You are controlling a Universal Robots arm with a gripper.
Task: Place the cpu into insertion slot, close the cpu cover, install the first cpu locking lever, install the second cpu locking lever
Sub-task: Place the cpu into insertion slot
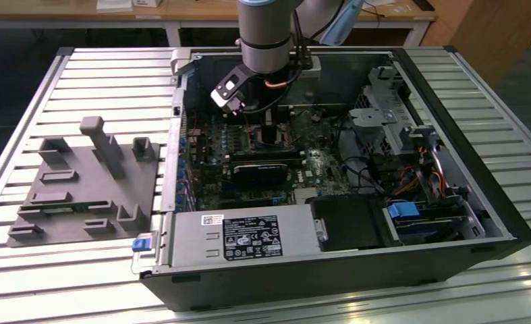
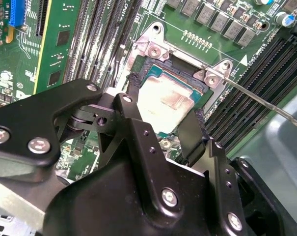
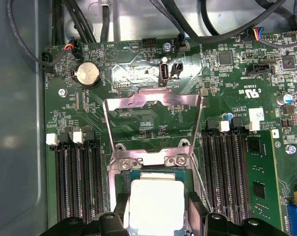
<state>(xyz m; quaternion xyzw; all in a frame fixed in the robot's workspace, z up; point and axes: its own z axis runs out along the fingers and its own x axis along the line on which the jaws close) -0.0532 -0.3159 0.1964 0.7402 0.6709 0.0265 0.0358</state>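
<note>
Now, step 1: the pincer (image 2: 165, 101) is grasping the cpu (image 2: 163, 108), seating it in the insertion slot (image 2: 151, 47) beneath, the cpu cover (image 3: 153, 98) lying open beyond; flat alignment is mattering.

Hovering the hand (image 3: 158, 209) low over a green board (image 3: 89, 118), bracketing the chip (image 3: 155, 196) on two opposite sides with black parts. Sitting the chip, pale and dull on top, inside the silvery rim of the socket (image 3: 114, 179); not revealing whether gripped or merely flanked. Showing the cover (image 3: 153, 97) swung open past the hinge, with bare board visible through the big window. Flanking the socket on both sides with rows of long black memory slots (image 3: 72, 182), white clips at the far ends. Displaying a round coin battery (image 3: 87, 74) beyond the cover, near dark cables (image 3: 79, 19) and a grey metal wall (image 3: 15, 123).
</note>
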